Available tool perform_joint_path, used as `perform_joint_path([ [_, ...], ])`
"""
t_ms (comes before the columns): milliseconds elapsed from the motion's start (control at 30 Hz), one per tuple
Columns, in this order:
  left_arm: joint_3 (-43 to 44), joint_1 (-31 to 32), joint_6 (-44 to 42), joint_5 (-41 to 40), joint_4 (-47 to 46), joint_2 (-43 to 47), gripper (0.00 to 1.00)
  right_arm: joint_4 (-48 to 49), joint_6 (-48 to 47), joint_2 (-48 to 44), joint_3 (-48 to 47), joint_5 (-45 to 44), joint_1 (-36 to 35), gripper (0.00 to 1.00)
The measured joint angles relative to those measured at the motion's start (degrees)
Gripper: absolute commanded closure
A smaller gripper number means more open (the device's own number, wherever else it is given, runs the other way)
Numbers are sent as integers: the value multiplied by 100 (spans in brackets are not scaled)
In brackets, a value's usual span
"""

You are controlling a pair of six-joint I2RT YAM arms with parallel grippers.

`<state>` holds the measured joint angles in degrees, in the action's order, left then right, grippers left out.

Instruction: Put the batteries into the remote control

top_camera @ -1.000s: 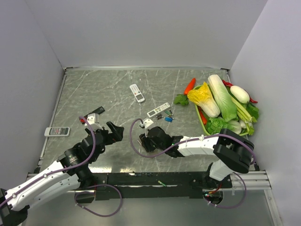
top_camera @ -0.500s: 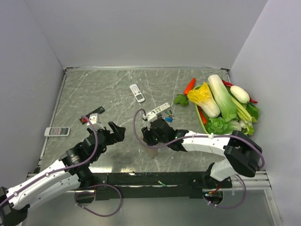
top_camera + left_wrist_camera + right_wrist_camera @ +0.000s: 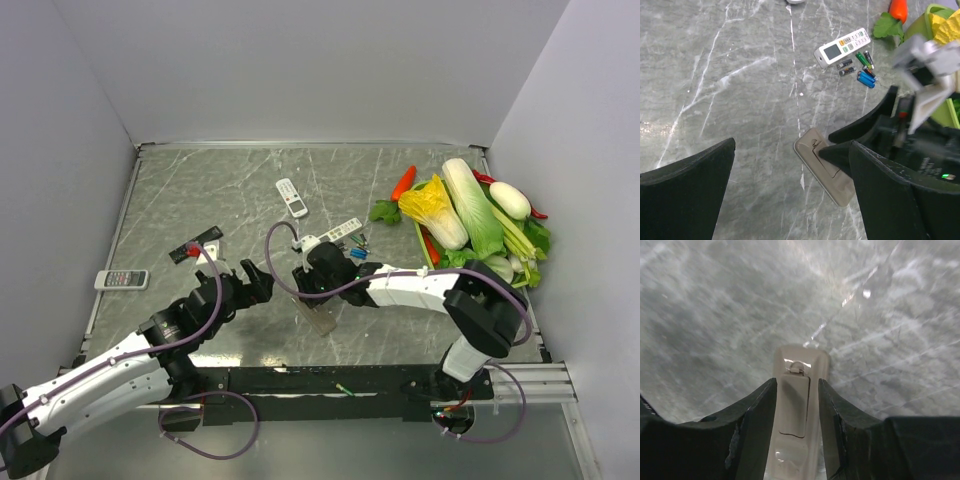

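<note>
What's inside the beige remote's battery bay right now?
Hidden: the remote control lies back up with its cover on. Several batteries lie loose beside the white remote.

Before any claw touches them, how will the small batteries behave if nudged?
The batteries are round cylinders lying on their sides on a smooth stone table, so they probably roll. Clustered closely, one would likely bump its neighbours.

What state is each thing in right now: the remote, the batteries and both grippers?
remote control: back up on the table, battery cover on.
batteries: loose on the table beside the slim white remote.
slim white remote: face up.
right gripper: closing on the remote control's sides.
left gripper: open, empty.
</note>
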<state>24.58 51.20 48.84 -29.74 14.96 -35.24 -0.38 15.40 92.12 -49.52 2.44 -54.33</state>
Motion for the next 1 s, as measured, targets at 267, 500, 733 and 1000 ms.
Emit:
perform_joint_path([
  [267, -2, 0, 20, 50, -74, -7, 1, -35, 79, 227, 4, 92, 44, 67],
  [500, -2, -2, 20, 63, -74, -15, 1, -199, 109, 369, -188, 203, 98, 67],
  [733, -2, -2, 22, 63, -74, -15, 1, -546, 107, 525, -461, 138, 111, 65],
  [1000, -2, 0, 105, 48, -48, -17, 1, -682, 9, 509, -535, 120, 149, 55],
])
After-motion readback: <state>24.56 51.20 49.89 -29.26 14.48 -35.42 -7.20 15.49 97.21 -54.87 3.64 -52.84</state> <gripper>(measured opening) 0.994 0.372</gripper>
